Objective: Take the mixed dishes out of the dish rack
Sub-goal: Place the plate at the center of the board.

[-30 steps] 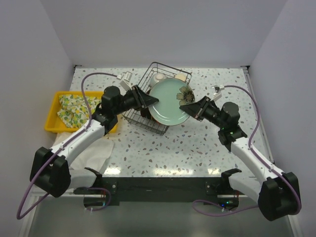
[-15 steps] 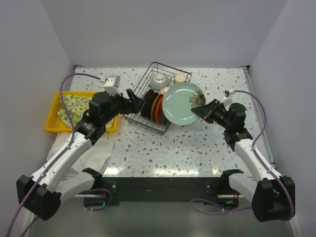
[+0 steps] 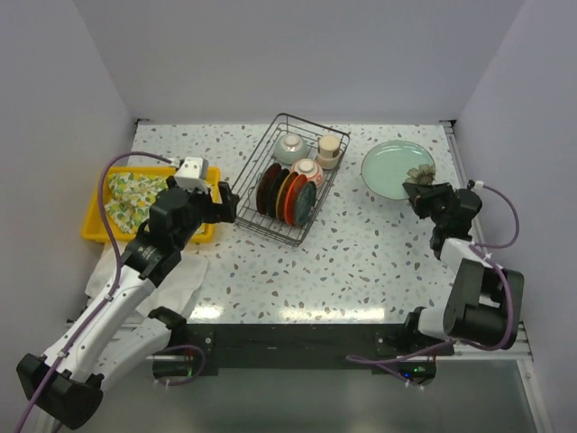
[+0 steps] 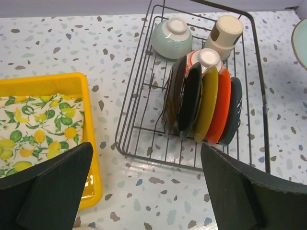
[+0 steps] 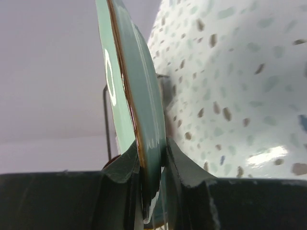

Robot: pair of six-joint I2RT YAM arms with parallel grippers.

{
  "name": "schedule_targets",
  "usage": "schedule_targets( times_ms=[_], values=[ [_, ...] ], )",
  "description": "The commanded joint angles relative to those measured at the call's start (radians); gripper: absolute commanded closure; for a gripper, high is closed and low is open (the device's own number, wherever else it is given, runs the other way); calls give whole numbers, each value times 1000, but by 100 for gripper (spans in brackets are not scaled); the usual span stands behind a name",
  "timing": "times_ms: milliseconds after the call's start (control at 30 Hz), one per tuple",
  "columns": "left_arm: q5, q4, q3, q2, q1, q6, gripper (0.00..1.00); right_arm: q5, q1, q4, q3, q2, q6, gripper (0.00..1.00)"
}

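The dish rack (image 3: 261, 219) (image 4: 125, 120) stands at the far middle of the table. It holds several upright plates (image 3: 287, 194) (image 4: 206, 103), a celadon bowl (image 3: 290, 147) (image 4: 171, 38), a red-patterned bowl (image 3: 307, 170) (image 4: 207, 56) and a beige cup (image 3: 329, 149) (image 4: 224, 32). My left gripper (image 3: 225, 203) (image 4: 147, 146) hangs open and empty just left of the rack. My right gripper (image 3: 416, 189) (image 5: 151, 158) is shut on the near rim of the grey-green plate (image 3: 392, 169) (image 5: 134, 96), held well above the table at the far right. The plate does not touch the table.
A yellow tray (image 3: 95, 230) (image 4: 57, 82) holding a lemon-patterned cloth (image 3: 133, 194) (image 4: 38, 129) sits at the left. A white cloth (image 3: 171, 281) lies in front of it. The walls stand close on both sides and behind the rack.
The right arm carried the grey-green plate from above the rack out to the far right and lowered it. My left gripper let go of the plate's rim, opened wide and drew back to the left.
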Motion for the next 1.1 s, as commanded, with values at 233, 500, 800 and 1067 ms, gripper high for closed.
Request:
schedule_targets(
  times_ms=[233, 500, 800, 1067],
  values=[
    [-45, 8, -37, -36, 1, 65, 0, 1, -36, 261, 179, 346, -11, 100],
    [-28, -7, -32, -28, 1, 56, 0, -15, -68, 423, 147, 500, 52, 100],
    [-13, -1, -38, -10, 1, 44, 0, 14, -89, 241, 92, 452, -68, 90],
    [1, -10, -35, -7, 1, 38, 0, 39, -100, -43, 128, 357, -244, 33]
  ],
)
